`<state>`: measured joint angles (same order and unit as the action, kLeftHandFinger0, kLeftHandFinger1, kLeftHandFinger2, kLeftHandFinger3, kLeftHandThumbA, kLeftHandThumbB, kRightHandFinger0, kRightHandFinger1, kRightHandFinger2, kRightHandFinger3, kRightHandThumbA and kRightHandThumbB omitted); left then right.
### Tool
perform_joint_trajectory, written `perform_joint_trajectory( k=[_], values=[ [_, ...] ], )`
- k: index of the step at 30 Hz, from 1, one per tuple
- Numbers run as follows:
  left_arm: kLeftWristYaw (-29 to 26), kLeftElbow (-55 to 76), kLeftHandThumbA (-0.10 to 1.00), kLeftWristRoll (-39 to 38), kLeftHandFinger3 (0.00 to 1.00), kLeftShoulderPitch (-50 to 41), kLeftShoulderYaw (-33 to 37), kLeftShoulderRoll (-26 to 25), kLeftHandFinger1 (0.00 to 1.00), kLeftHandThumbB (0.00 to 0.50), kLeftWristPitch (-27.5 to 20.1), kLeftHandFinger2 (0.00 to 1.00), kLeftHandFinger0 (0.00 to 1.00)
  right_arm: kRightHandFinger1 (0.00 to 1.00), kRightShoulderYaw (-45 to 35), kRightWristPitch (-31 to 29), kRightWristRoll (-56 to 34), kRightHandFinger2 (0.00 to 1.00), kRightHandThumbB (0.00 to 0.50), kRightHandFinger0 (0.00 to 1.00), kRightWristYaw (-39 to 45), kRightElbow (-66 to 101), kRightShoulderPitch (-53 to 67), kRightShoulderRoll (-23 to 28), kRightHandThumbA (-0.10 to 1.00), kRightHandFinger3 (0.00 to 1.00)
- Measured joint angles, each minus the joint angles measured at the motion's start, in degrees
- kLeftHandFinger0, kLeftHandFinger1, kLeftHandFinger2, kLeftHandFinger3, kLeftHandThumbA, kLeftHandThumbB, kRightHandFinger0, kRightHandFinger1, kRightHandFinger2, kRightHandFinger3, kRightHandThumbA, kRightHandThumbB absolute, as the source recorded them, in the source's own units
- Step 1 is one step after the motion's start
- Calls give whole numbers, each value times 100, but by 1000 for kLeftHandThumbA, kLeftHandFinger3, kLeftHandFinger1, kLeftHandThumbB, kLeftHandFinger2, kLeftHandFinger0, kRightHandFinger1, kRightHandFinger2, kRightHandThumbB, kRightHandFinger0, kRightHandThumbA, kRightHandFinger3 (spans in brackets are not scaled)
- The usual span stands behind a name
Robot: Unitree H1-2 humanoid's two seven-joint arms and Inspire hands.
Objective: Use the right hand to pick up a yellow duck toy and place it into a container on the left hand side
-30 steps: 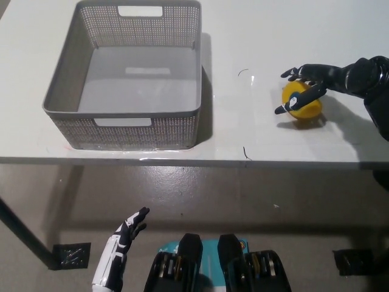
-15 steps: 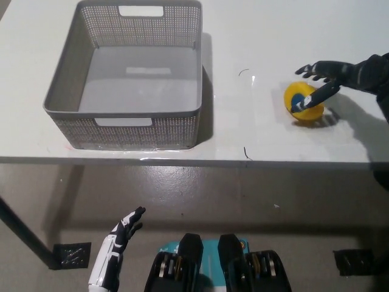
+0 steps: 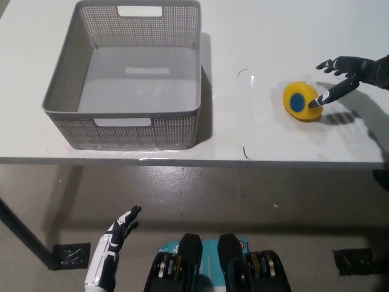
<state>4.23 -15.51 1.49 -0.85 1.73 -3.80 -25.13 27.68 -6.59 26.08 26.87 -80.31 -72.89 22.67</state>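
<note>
A yellow duck toy (image 3: 302,101) lies on its side on the white table (image 3: 267,36), at the right, showing a blue round patch on its underside. My black right hand (image 3: 344,74) hovers just to its right with fingers spread; one fingertip is at the toy's right edge, nothing is held. The grey mesh basket (image 3: 67,91) stands at the table's left, with nothing in it. My white left hand (image 3: 112,249) rests low at the lower left, below the table's edge, fingers apart.
The table's front edge (image 3: 194,160) runs across the middle of the picture, with floor below it. A small dark mark (image 3: 246,153) lies near the edge between basket and toy.
My right hand has drawn back to the right, with one fingertip still at the duck toy. The toy still lies with its blue patch showing. My left hand has shifted slightly.
</note>
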Motion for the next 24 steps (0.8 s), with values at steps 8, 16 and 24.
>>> perform_joint_trajectory(
  k=[8, 16, 24],
  values=[
    [-32, -1, 1000, 24, 1000, 50, 5, -11, 1000, 500, 0, 1000, 1000, 1000, -17, -50, 5, 1000, 349, 1000, -23, -19, 0, 0, 1000, 1000],
    [-39, -2, 1000, 67, 1000, 125, 9, -40, 1000, 500, 0, 1000, 1000, 1000, -241, -28, -57, 1000, 384, 1000, -42, -22, -11, -11, 988, 1000],
    [-37, -2, 1000, 68, 1000, 132, 18, -39, 1000, 500, 0, 1000, 1000, 1000, -319, -27, -55, 1000, 407, 1000, -54, -53, -26, -148, 1000, 1000]
  ],
)
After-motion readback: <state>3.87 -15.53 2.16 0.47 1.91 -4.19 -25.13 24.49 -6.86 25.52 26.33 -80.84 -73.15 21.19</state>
